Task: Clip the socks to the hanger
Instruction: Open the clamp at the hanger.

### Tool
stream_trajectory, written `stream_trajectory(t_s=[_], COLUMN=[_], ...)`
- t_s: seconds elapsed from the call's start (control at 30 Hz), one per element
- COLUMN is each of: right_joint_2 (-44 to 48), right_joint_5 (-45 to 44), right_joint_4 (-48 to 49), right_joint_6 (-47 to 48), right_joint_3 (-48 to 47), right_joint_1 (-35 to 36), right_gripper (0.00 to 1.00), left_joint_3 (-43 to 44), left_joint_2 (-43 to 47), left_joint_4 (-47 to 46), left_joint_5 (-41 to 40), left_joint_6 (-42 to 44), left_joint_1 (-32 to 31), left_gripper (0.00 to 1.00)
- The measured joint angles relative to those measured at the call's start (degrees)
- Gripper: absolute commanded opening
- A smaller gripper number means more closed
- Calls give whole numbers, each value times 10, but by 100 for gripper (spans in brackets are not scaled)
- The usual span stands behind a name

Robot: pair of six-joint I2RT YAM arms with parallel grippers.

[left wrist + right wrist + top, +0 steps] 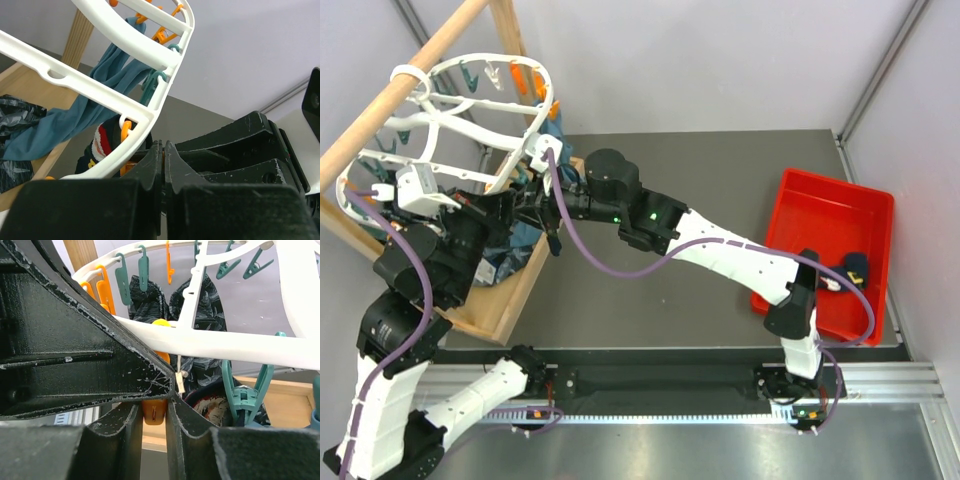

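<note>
R hand (152, 432) astride orange clip (152, 412), sock (211, 407) adj.

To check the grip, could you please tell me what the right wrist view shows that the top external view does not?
Right wrist only: the right gripper closed on an orange clip. Top external only: the red bin holding a dark sock. Both: the white hanger with teal clips.
</note>
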State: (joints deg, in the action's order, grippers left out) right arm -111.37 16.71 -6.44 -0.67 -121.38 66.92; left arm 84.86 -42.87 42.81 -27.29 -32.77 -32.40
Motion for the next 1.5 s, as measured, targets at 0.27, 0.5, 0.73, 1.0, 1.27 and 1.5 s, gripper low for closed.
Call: stream_trajectory(t_s=[0.27,0.5,0.73,1.0,1.27,1.5], right_joint_2=[14,34,40,39,38,28], right_joint_5=[14,14,12,10,7,10], right_joint_4=[8,17,43,69,82,94], right_joint_6=[-5,-5,-5,-14,-20,-30], right_joint_3=[29,55,68,68,68,67], right_joint_1=[0,0,0,0,0,0], right_gripper=[51,52,50,44,39,35], left_joint_3=[2,5,15,23,32,36], left_joint_2=[-8,-10,-12,-12,-11,-11], left_joint_4=[2,5,11,14,17,22], left_joint_5=[-26,-36,-39,-39,-39,-39], left_joint_6=[-3,-11,-18,-21,-23,-33], left_joint_1=[2,2,2,2,2,2], left_gripper=[0,0,0,0,0,0])
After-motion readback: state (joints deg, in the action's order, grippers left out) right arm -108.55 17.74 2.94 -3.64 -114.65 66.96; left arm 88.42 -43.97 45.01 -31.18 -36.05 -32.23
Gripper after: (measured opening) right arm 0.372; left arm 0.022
